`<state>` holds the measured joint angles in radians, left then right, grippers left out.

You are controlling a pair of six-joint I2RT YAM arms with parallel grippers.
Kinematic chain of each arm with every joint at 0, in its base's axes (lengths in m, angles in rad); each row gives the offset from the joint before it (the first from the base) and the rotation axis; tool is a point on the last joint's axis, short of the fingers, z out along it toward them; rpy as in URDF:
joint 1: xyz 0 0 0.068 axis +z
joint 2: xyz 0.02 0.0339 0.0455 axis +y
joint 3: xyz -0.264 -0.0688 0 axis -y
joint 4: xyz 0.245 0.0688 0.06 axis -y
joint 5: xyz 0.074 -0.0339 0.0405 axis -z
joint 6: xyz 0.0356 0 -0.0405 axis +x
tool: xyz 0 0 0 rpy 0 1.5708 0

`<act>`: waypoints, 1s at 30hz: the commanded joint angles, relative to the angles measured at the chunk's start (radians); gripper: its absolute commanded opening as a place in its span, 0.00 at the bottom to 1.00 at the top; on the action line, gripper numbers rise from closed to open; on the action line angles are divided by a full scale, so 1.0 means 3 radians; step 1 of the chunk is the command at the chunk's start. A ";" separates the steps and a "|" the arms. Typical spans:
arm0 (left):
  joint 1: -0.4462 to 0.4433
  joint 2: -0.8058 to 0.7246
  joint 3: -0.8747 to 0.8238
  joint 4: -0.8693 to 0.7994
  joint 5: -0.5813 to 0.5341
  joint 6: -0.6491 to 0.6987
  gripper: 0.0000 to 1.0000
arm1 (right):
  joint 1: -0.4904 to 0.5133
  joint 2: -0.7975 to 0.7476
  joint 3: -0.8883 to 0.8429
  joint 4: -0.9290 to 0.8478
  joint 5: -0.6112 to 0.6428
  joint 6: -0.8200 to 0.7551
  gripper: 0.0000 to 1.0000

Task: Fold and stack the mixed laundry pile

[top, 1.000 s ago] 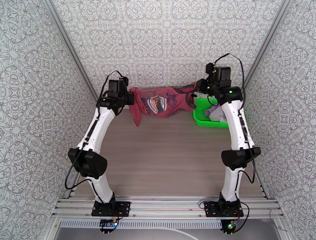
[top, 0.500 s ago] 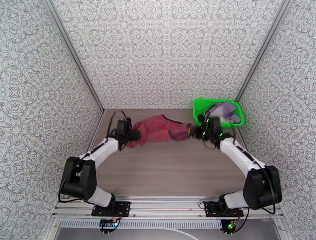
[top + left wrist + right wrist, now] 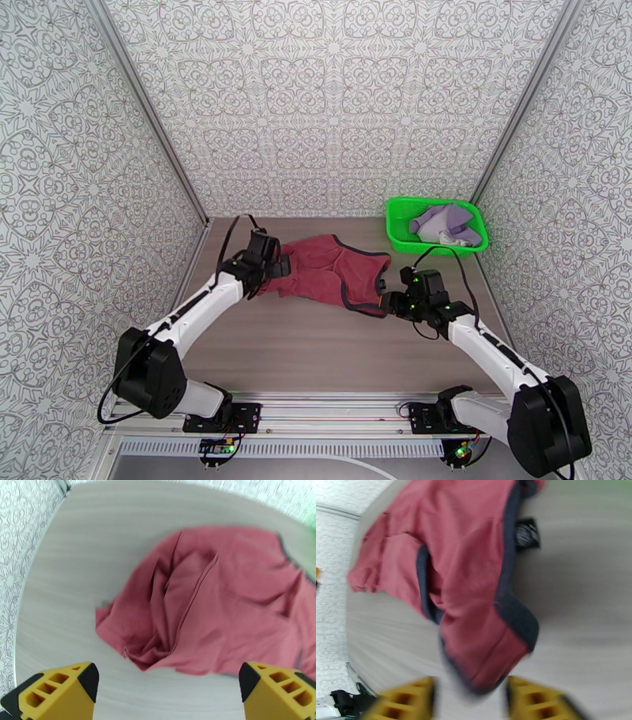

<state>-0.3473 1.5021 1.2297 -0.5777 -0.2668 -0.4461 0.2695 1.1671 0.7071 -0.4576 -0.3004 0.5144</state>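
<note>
Two garments, neither folded yet: arms are laying out the first, by my read.
Table is carrying the dark red tank top, lying rumpled toward the far side. The green mesh basket is holding the lavender garment. Left gripper is hovering, jaws wide apart, over the top's bunched left edge. Right gripper is sitting with jaws apart at a trimmed corner, blurred. Next move is calling for flattening.

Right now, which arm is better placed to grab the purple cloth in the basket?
Right, probably. The basket holding the purple cloth sits far right, on its side; the left tool is across the red top, farther off.
</note>
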 commanded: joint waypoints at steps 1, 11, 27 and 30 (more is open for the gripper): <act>0.0195 0.0447 0.0367 -0.0202 0.0510 -0.0006 0.99 | 0.0003 -0.0129 0.0291 -0.0414 0.0204 -0.0204 0.80; 0.0288 0.1818 0.1444 -0.0466 0.0889 0.0271 0.85 | 0.0006 0.0112 0.0748 -0.0298 -0.0346 -0.0278 0.71; 0.0156 0.2702 0.2333 -0.0607 0.0890 0.0932 0.67 | 0.0216 0.0502 0.0719 0.0078 -0.0476 -0.0068 0.51; 0.0128 0.2795 0.2354 -0.0611 0.0878 0.0992 0.64 | 0.0231 0.0507 0.0724 0.0083 -0.0466 -0.0061 0.50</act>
<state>-0.3008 2.3039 1.9095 -0.7094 0.0044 -0.1974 0.3286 1.3106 0.9123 -0.4522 -0.4313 0.4828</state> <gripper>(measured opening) 0.650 0.506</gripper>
